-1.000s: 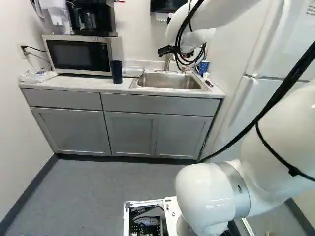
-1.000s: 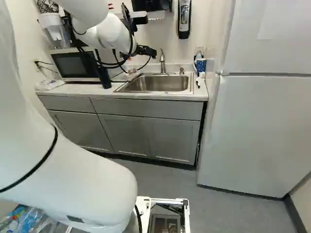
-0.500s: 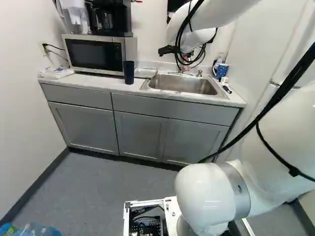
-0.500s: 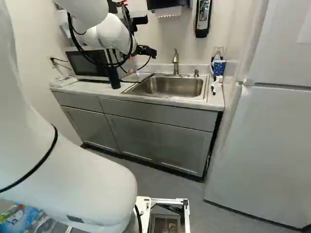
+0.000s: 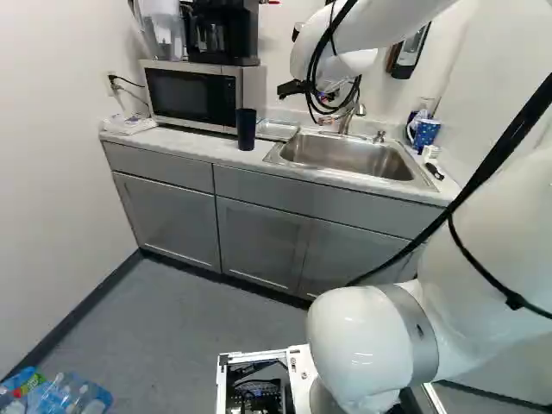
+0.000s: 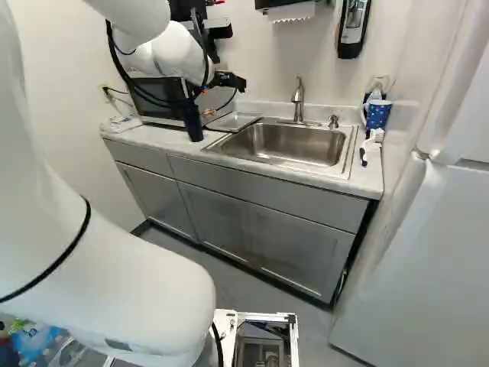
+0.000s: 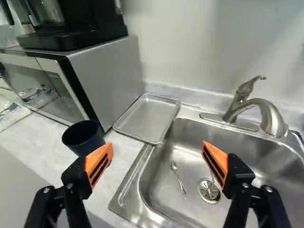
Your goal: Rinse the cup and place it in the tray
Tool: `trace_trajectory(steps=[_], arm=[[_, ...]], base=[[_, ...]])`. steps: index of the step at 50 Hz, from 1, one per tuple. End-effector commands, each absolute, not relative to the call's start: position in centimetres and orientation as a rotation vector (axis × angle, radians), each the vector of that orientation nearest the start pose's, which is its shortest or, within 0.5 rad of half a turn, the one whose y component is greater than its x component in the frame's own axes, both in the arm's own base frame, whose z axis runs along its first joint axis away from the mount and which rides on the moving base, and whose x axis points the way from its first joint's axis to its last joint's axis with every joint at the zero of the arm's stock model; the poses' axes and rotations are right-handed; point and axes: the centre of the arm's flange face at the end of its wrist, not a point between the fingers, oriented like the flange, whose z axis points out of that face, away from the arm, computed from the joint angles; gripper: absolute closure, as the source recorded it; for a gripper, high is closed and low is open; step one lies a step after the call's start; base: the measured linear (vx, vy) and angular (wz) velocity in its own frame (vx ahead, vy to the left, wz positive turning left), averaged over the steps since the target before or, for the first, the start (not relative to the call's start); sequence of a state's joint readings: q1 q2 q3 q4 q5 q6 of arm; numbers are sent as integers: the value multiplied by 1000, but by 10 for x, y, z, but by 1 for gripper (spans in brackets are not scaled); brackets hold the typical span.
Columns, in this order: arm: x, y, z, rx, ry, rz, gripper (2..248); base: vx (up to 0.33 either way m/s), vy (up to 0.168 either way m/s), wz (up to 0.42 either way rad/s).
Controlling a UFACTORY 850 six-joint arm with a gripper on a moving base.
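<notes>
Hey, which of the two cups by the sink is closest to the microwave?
The plain dark cup, in front of the microwave; the other, a blue spotted mug, stands across the sink.

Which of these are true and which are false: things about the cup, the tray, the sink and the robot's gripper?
1. The dark blue round cup stands upright on the pale countertop. True.
2. The cup is already in the shiny metal tray. False: the rectangular tray is beside the silver and black microwave, with no cup in it.
3. A small silver spoon lies in the steel sink. True.
4. The black gripper's two orange pads are squeezed together. False: the gripper is open, pads wide apart.
5. The curved metal faucet is behind the sink. True.
</notes>
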State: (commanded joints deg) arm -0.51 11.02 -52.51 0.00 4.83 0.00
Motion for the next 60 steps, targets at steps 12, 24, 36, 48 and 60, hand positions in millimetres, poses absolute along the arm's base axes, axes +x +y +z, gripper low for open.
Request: trace_trajectory(steps=[12,24,36,48,60], arm=[[457,-4,658,-2603,12,-1768,3],[457,-4,658,-2603,12,-1768,3],[457,-4,658,-2603,12,-1768,3],[457,-4,658,-2603,12,-1768,3],[457,-4,658,-2603,12,-1768,3]], base=[[107,-16,251],[90,-22,155],[56,-54,2],[63,-56,7],[13,-19,1]])
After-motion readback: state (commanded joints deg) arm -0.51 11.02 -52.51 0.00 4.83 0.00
